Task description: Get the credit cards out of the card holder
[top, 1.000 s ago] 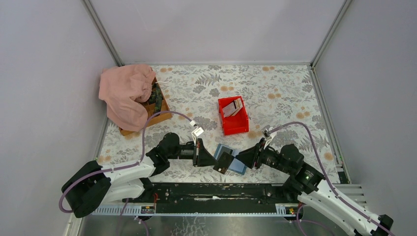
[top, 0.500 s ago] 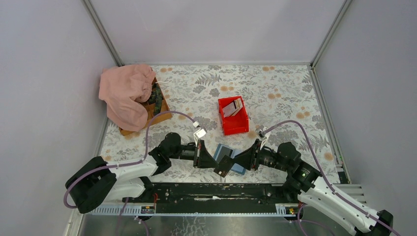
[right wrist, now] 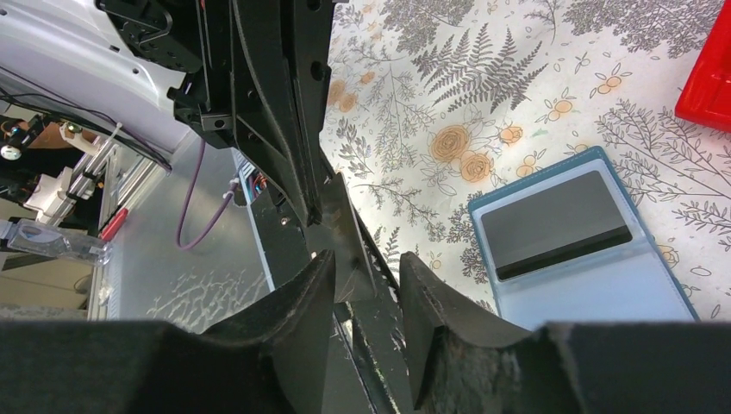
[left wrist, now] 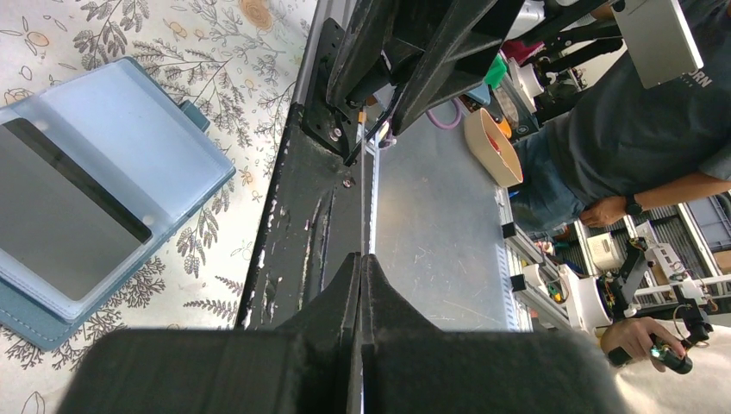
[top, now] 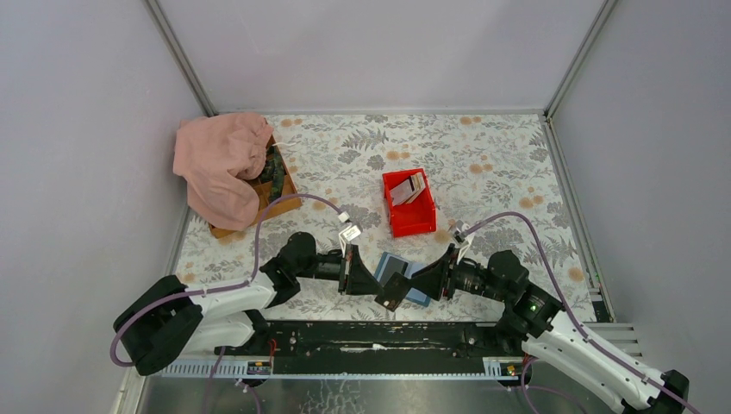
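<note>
The blue card holder (top: 415,283) lies open and flat on the floral table near the front edge. A dark card (right wrist: 552,226) sits in its clear pocket, also visible in the left wrist view (left wrist: 60,216). My left gripper (top: 379,285) is shut on another dark card (top: 394,290) and holds it up just left of the holder. The left wrist view shows the shut jaws (left wrist: 362,259). My right gripper (top: 421,280) is open, with its fingers on either side of that held card (right wrist: 345,231); whether they touch it I cannot tell.
A red bin (top: 410,220) behind the holder has a few cards (top: 407,188) in it. A pink cloth (top: 220,164) covers a wooden box (top: 280,194) at the back left. A black rail (top: 371,335) runs along the near edge.
My right gripper has hardly moved, staying beside the card held by my left gripper. The left gripper and the card holder have hardly moved.
</note>
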Robot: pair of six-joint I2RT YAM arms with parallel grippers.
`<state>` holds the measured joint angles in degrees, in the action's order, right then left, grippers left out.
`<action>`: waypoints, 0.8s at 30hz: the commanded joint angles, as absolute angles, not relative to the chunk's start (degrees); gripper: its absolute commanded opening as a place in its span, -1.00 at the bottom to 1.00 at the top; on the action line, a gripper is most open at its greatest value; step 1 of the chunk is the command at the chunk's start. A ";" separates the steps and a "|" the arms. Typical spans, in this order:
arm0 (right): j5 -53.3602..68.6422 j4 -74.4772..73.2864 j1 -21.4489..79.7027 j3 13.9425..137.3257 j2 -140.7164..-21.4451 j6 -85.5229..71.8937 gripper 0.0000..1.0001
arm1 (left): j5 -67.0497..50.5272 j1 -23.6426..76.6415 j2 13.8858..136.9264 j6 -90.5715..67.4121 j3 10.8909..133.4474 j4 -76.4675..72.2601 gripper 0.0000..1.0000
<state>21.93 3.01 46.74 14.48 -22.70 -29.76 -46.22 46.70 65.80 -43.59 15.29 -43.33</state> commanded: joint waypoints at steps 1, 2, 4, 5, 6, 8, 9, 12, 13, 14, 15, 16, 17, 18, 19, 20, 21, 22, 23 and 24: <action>19.98 3.09 46.58 14.68 -20.74 -28.87 -0.17 | -47.56 46.30 64.77 -43.42 16.83 -45.98 -1.00; 20.14 3.19 46.54 14.74 -20.65 -28.89 -0.17 | -47.47 46.24 64.98 -43.42 16.88 -45.96 -1.00; 21.23 3.45 46.54 14.77 -21.01 -28.83 -0.21 | -47.38 46.24 65.32 -43.46 16.96 -46.28 -1.00; 21.75 3.62 46.58 14.72 -21.27 -28.91 -0.25 | -47.39 46.23 65.61 -43.54 17.06 -46.49 -1.00; 22.18 3.82 46.54 14.71 -21.82 -28.87 -0.29 | -47.37 46.25 65.79 -43.52 17.16 -46.60 -1.00; 22.92 4.49 46.58 14.52 -22.54 -28.99 -0.35 | -47.59 46.23 66.30 -43.74 17.37 -47.11 -1.00; 23.13 4.90 46.58 14.28 -22.77 -29.12 -0.38 | -47.71 46.23 66.37 -43.91 17.46 -47.37 -1.00; 23.69 6.30 46.54 13.65 -23.36 -29.34 -0.44 | -47.89 46.21 66.27 -44.19 17.58 -47.76 -1.00; 23.84 6.63 46.54 13.46 -23.63 -29.35 -0.45 | -47.90 46.23 66.18 -44.18 17.58 -47.78 -1.00; 24.19 6.94 46.60 13.37 -23.86 -29.45 -0.47 | -47.98 46.22 66.04 -44.28 17.58 -47.80 -1.00; 24.51 7.39 46.58 13.24 -24.09 -29.50 -0.50 | -47.94 46.32 65.88 -44.23 17.51 -47.76 -1.00; 24.81 7.65 46.57 13.19 -24.28 -29.52 -0.53 | -47.86 46.26 65.79 -44.20 17.42 -47.55 -1.00; 25.05 7.87 46.58 13.18 -24.40 -29.61 -0.56 | -47.80 46.23 65.69 -44.09 17.36 -47.32 -1.00; 25.21 8.03 46.58 13.13 -24.39 -29.69 -0.59 | -47.73 46.25 65.70 -44.04 17.33 -47.29 -1.00; 25.30 8.08 46.57 13.18 -24.28 -29.69 -0.61 | -47.73 46.23 65.81 -44.03 17.32 -47.32 -1.00; 25.38 8.06 46.58 13.18 -24.07 -29.71 -0.63 | -47.78 46.26 65.95 -43.97 17.24 -47.32 -1.00; 25.40 7.97 46.58 13.23 -23.82 -29.72 -0.63 | -47.75 46.28 66.12 -43.90 17.18 -47.37 -1.00; 25.32 7.87 46.58 13.27 -23.51 -29.71 -0.63 | -47.73 46.26 66.43 -43.86 17.16 -47.33 -1.00; 25.16 7.76 46.58 13.27 -23.13 -29.64 -0.63 | -47.73 46.23 66.59 -43.78 17.14 -47.37 -1.00; 24.91 7.66 46.55 13.27 -22.73 -29.61 -0.63 | -47.78 46.25 66.78 -43.75 17.06 -47.47 -1.00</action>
<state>23.53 4.62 46.74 13.19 -23.94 -29.80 -46.98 46.52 66.28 -44.01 15.99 -43.70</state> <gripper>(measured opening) 0.188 0.010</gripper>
